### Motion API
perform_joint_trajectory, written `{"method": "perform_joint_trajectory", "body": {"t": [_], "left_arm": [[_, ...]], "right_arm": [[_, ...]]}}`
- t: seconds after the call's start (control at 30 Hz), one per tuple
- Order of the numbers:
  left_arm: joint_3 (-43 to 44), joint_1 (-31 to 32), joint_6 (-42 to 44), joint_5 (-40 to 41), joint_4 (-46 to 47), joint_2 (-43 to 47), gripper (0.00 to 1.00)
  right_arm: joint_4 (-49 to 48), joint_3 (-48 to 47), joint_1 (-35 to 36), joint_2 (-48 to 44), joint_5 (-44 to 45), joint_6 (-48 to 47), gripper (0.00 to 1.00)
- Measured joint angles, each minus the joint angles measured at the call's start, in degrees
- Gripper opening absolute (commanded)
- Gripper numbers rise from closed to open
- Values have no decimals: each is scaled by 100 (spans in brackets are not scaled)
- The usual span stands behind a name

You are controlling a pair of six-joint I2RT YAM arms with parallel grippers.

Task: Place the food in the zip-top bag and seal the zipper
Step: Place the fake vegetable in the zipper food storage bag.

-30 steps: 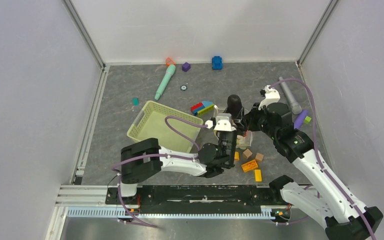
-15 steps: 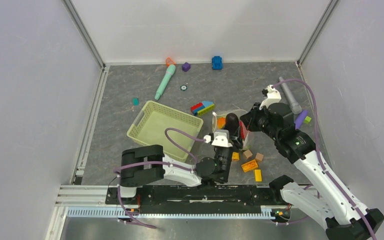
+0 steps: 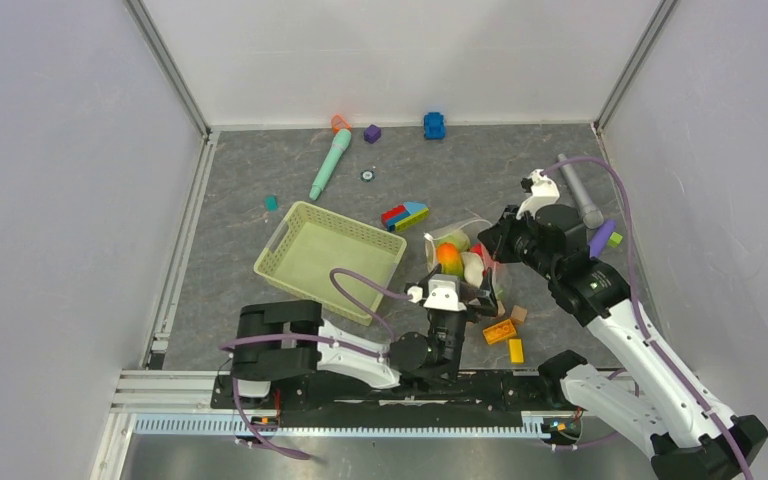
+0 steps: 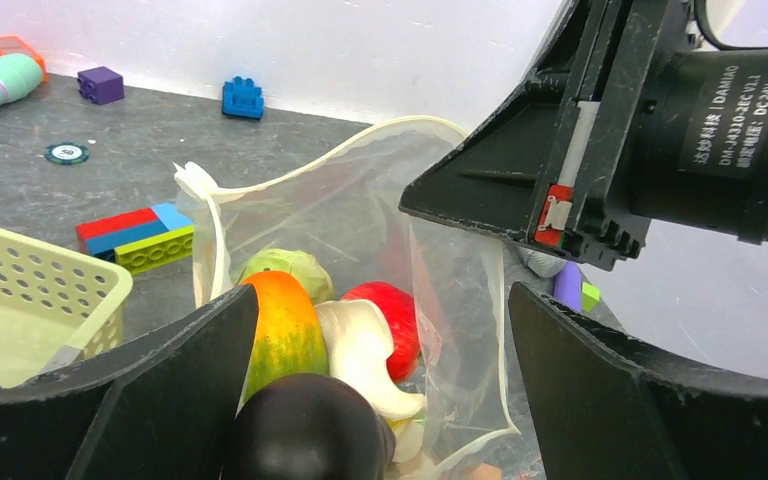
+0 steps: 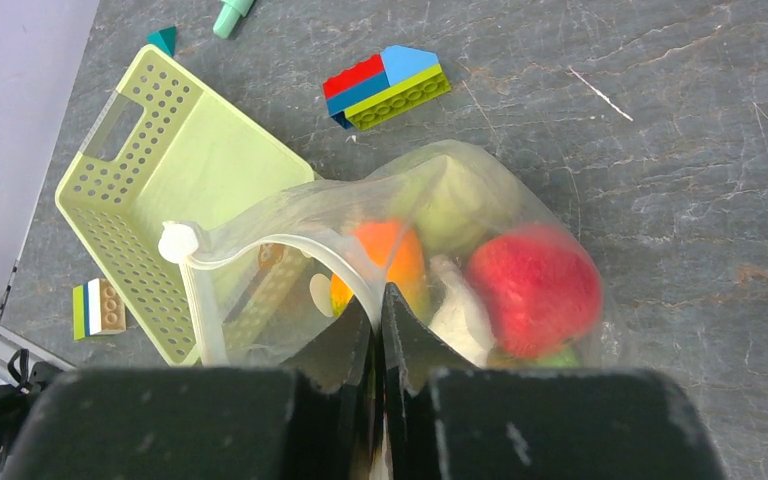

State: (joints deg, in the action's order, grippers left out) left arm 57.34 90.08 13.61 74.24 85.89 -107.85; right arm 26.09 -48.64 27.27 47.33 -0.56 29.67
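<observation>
grey tabletop; right claw pinches zip-top bag, left claw spread wide

— We take the zip-top bag for thin, clear plastic film, glossy and crinkled. Agreed?
— Agreed. Its zipper looks to us like a thicker, whitish, duller strip.
— The tomato, mango and eggplant strike us as smooth moulded plastic with a soft shine.
— We'd say so. We read the basket as matt perforated plastic, and the table as dull, grey, stone-patterned and scratched.
</observation>
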Motion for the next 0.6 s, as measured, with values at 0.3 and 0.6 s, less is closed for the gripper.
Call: {"method": "perform_joint_trajectory", "body": {"t": [0.3, 0.6], "left_arm": [[-96, 195, 321, 83, -330, 640, 100], [-223, 181, -1366, -828, -3755, 2306, 100]], "right_arm": [[-103, 0, 0, 227, -81, -125, 10], [-286, 48, 0, 330, -94, -267, 10]]}}
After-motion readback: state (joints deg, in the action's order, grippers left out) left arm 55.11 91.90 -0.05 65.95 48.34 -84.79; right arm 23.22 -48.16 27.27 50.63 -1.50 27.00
